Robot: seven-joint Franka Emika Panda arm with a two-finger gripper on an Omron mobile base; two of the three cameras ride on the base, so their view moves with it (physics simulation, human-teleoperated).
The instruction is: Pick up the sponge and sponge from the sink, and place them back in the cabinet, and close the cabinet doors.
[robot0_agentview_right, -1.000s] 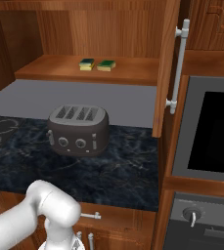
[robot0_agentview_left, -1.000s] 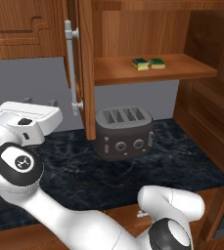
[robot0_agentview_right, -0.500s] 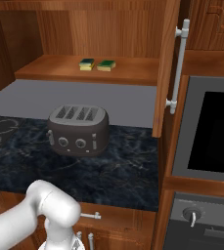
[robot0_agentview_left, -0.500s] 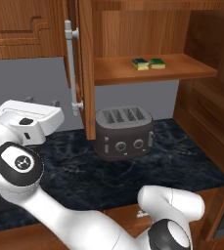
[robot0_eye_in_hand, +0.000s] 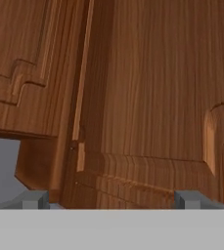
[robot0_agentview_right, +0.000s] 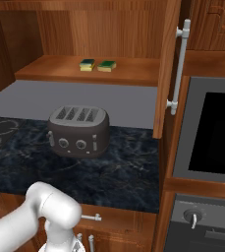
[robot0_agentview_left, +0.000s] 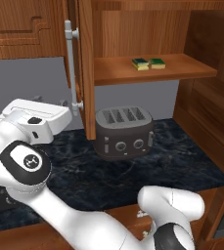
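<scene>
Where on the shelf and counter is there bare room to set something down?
The shelf is bare left of the sponges, and right of them up to the open right door. The counter is free in front of and right of the toaster. It is tightest behind the toaster, by the wall.

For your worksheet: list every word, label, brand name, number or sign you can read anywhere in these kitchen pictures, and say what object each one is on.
No readable words, brands or numbers.
Round emblem on the robot arm's dark joint cap: a symbol, not legible as letters.
Toaster: round knobs and buttons, no legible markings.
Oven knob panel: marks too small to read.
Sponges, cabinet doors: blank.
</scene>
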